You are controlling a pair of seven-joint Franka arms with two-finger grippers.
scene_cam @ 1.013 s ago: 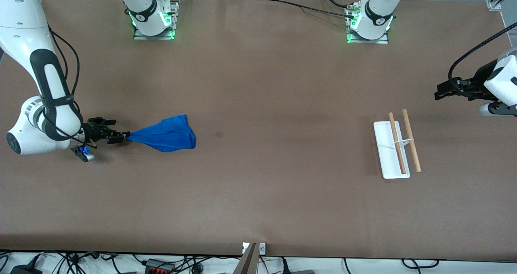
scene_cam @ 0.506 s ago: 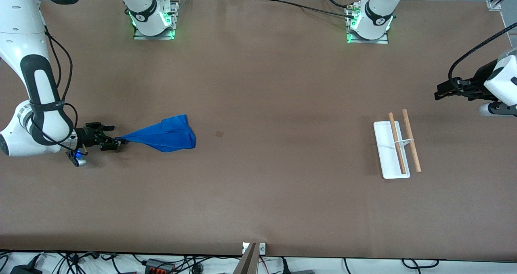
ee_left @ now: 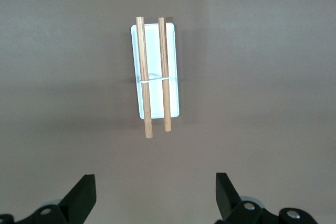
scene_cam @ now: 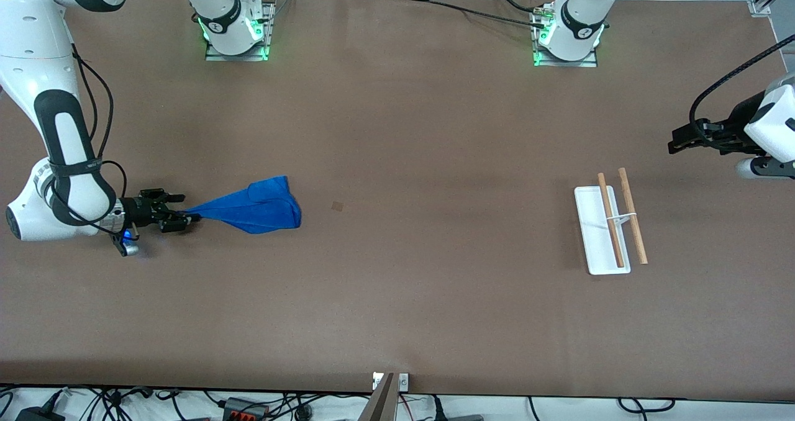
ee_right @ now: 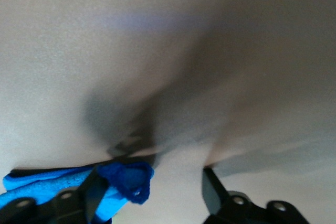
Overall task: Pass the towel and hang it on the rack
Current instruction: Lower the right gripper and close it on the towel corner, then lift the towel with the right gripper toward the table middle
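Stands toward the left arm's end of the tabletop point(scene_cam: 435, 129): the rack point(scene_cam: 597, 247), a white flat base with a thin white frame carrying two parallel wooden rods point(scene_cam: 632, 222). Seen from straight above in the left wrist view, too, as the rack point(ee_left: 174, 66) with both rods point(ee_left: 164, 72) running side by side over the base.

Lies flat on the tabletop toward the right arm's end, well apart from the rack: the towel point(scene_cam: 261, 207), bright blue, bunched wide at the end toward the rack and drawn out to a narrow point at the other end. Reaches right up to the right hand point(scene_cam: 180, 216) with that point. Shows in the right wrist view as a curled blue corner of the towel point(ee_right: 128, 179) lying against one finger point(ee_right: 94, 192) of the right hand point(ee_right: 152, 195) — fingers spread wide, the corner reaching into the gap between them, nothing pinched.

Waits in the air over the left arm's end of the tabletop: the left hand point(scene_cam: 674, 143), near the rack but apart from it — fingers point(ee_left: 84, 198) spread wide.
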